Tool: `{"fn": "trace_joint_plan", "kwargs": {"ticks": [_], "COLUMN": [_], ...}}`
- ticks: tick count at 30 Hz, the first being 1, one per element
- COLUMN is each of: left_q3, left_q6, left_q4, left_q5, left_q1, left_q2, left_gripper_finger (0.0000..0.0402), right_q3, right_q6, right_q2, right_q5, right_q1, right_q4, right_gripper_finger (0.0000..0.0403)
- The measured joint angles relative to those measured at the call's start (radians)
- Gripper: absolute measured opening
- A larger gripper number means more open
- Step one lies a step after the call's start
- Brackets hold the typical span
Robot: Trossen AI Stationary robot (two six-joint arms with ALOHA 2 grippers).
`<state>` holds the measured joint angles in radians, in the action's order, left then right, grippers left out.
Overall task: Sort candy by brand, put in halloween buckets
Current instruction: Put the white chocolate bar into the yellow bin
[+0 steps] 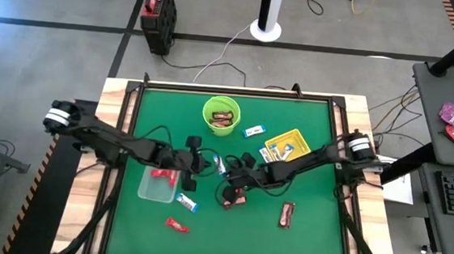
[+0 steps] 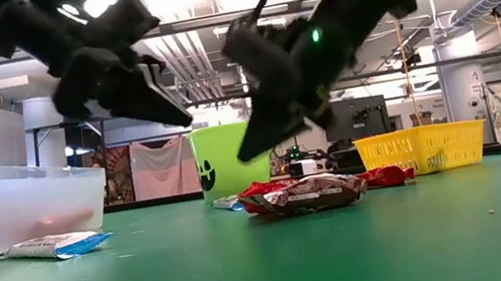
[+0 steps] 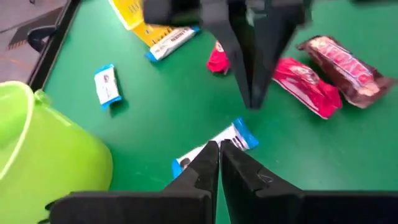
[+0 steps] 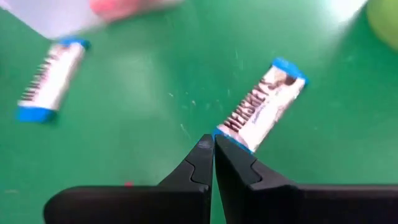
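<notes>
blue-and-white bar lies between 2 clenched tools, just below the green bucket.
its long axis runs diagonally; left tool hangs empty near its end, farther off than the empty right tool.

We make out only "HERSHEY'S" in dark letters along the blue-and-white candy bar on the green table, every other wrapper's print being too blurred to read.
</notes>
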<state>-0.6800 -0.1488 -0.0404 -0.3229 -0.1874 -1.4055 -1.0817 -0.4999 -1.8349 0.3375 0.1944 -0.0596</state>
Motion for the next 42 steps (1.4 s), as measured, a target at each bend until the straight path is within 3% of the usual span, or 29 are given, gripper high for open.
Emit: {"fn": "trace_joint_plan", "kwargs": {"ticks": [10,18,21,27,36,42], "left_q3": [-0.02,-0.019,-0.019,-0.027,-0.04,-0.039], "left_q6": [-0.03,-0.027,-0.033,-0.052,-0.053,-0.051], "left_q4": [-0.033,-0.056,-0.092,-0.11,-0.14,-0.141], "left_q5": [0.001,0.001,0.001,0.013,0.019,0.018], "left_q1": [0.009,0.032,0.053,0.082,0.106,0.136], "left_q2": [-0.082,-0.097,-0.115,-0.204,-0.275,-0.29], "left_gripper_finger": [0.0,0.0,0.0,0.0,0.0,0.0], "right_q3": [-0.089,-0.089,-0.086,-0.078,-0.035,-0.029], "right_q6": [0.003,-0.038,-0.022,0.034,0.074,0.043], "right_q2": [-0.134,-0.057,-0.005,0.027,-0.066,-0.099], "right_q5": [0.003,0.079,0.101,0.017,-0.024,-0.024], "right_q1": [-0.007,-0.011,-0.014,-0.02,-0.028,-0.039], "right_q4": [0.038,0.32,0.347,0.274,-0.048,0.008], "right_gripper_finger": [0.0009,0.0009,0.0009,0.0009,0.0009,0.0009]}}
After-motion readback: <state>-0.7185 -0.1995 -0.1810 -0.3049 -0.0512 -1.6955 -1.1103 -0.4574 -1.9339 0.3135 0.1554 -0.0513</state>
